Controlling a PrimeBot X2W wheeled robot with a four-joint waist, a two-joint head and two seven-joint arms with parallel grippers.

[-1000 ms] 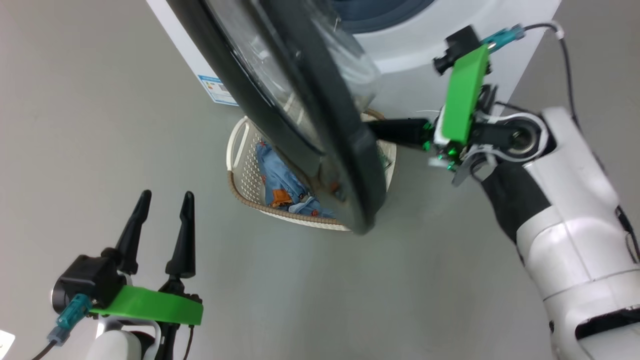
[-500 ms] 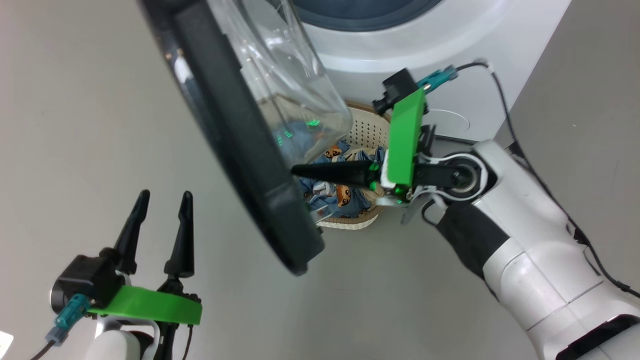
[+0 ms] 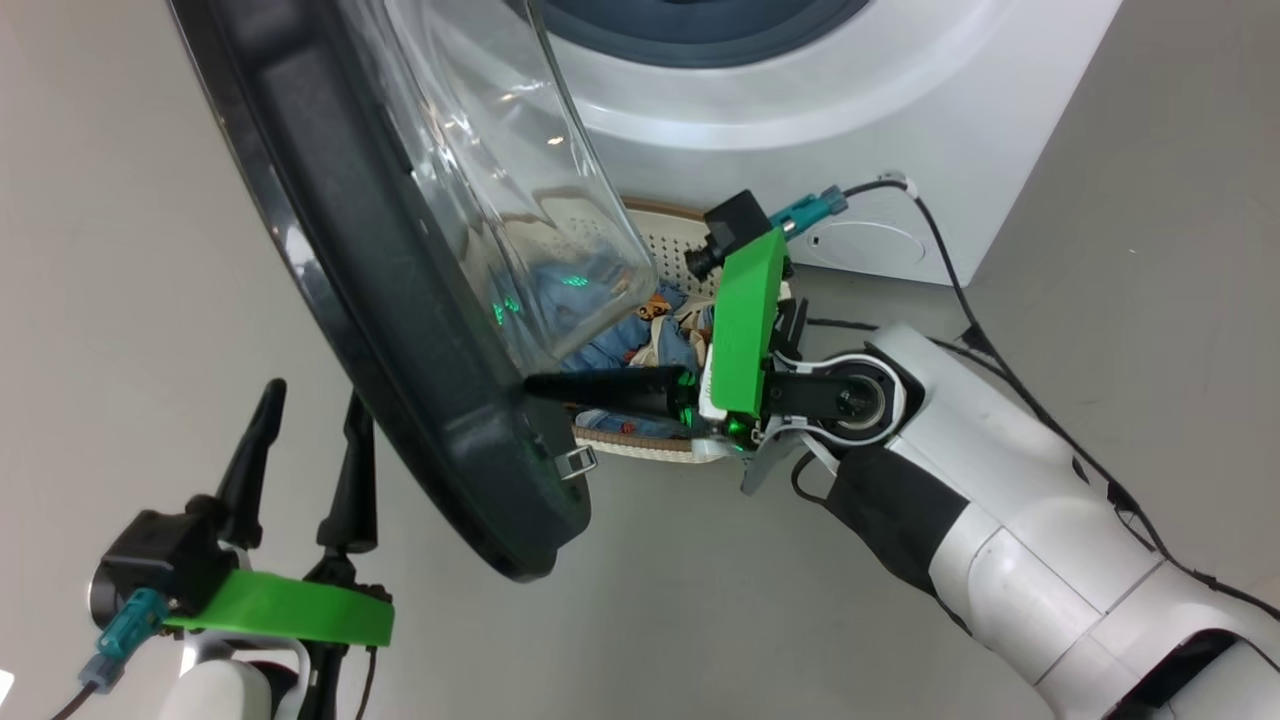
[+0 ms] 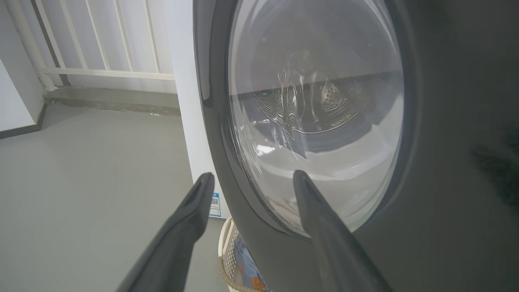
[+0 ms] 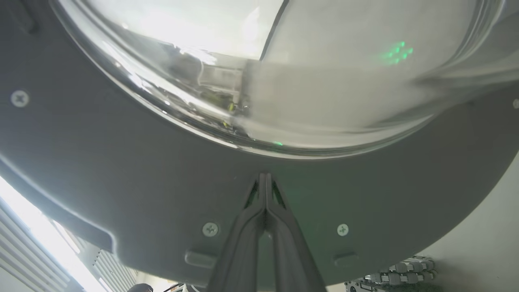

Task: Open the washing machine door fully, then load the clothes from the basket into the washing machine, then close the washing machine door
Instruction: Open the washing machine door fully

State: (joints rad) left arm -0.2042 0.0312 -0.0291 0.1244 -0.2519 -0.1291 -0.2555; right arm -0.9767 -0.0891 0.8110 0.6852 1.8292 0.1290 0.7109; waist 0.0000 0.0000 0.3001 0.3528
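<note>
Grey smooth floor (image 3: 700, 600) spreads around the white washing machine (image 3: 800, 120), whose front rises beyond the right pincer (image 3: 535, 385). That pincer is clenched, fingers pressed flat together and grasping nothing. Its tips rest against the inner face of the washing machine door (image 3: 330, 250), on the dark rim just below the glass bowl (image 3: 480, 180) and just above the metal latch (image 3: 578, 462).

The left pincer (image 3: 313, 393) is released, with its fingers spread wide and empty. It hangs on the outer side of the door, near the rim but apart from it.

The door looks stiff and fairly heavy, and it swings only on its hinge. Its black rim is glossy and probably slippery, so closed tips could skid along it. A push placed where the right pincer is, on plastic near the free edge and not on the bulging glass, should give good leverage.

Beneath the right pincer's fingers sits the basket (image 3: 670, 245), cream and perforated, holding the clothes (image 3: 620, 350). They are blue with small bear prints, and they look soft, light and limp. A pinch on a bunched fold should lift them.
</note>
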